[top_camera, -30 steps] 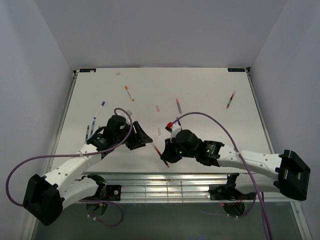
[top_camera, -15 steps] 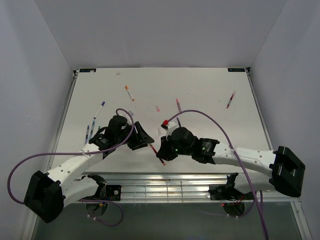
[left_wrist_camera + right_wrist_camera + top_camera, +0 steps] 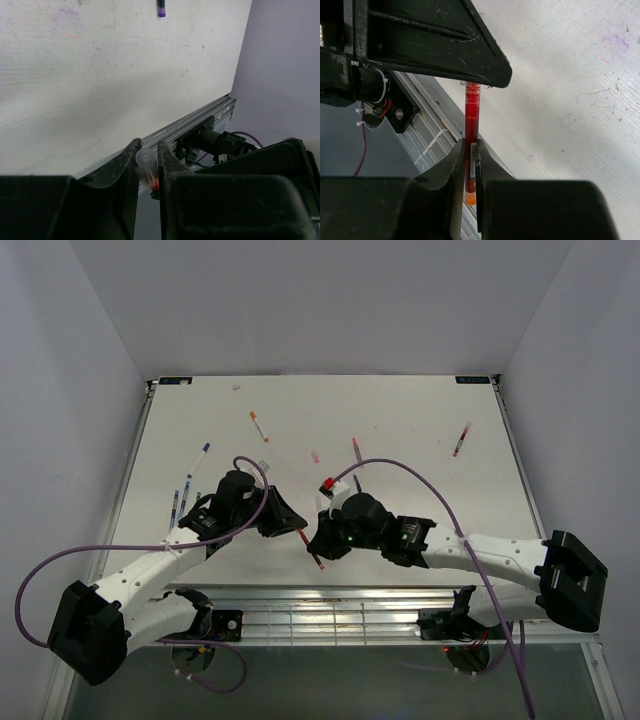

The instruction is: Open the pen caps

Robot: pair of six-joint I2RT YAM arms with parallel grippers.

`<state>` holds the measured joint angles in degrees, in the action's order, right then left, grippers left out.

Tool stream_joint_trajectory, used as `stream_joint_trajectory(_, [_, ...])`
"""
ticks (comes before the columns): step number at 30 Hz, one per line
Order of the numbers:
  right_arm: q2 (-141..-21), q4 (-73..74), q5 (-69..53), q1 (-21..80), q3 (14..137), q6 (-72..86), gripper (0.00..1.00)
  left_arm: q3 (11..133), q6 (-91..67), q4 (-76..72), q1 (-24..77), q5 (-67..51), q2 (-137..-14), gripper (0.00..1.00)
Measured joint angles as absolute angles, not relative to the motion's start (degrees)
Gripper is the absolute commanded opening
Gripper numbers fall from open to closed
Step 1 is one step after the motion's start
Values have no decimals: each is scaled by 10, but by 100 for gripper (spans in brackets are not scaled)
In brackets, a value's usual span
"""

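In mid-air, dark-red pen (image 3: 471, 115) pinched by right jaws, its pale translucent cap (image 3: 145, 158) by left jaws.

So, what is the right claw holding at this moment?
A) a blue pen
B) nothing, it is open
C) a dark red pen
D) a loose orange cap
C: in the right wrist view the right claw is shut on a dark red pen, and the left wrist view shows the left claw pinching the pale cap at its far end.
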<state>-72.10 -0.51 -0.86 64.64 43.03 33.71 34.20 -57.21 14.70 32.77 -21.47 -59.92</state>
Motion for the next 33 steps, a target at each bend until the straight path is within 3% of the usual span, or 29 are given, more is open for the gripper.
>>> stream_joint_trajectory(5, [-725,-9,-11,646,430,337,35,342,-576,139,329,-218,-598,20])
stream_joint_trajectory(12, [-754,-13,-14,646,442,323,37,341,-575,141,329,-218,-598,11])
stream_joint_trajectory(15, [-768,-13,-15,646,451,317,37,341,-575,142,329,-218,-598,3])
stream_joint_trajectory(18, [-778,-13,-16,646,462,311,32,341,-575,142,329,-219,-598,0])
stream_joint_trajectory(19, [-781,-13,-16,646,466,309,27,341,-575,142,329,-219,-598,0])
stream_joint_trajectory(20, [-783,-13,-16,646,469,307,11,341,-575,142,329,-219,-598,0])
stream_joint_trajectory(21, [-785,-13,-16,646,471,303,8,341,-575,142,329,-218,-598,0])
stream_joint_trajectory(27, [-792,-8,-8,646,472,306,8,361,-575,172,329,-205,-616,0])
stream_joint_trajectory(33, [-786,-30,86,652,455,302,8,491,-547,263,327,-186,-741,0])
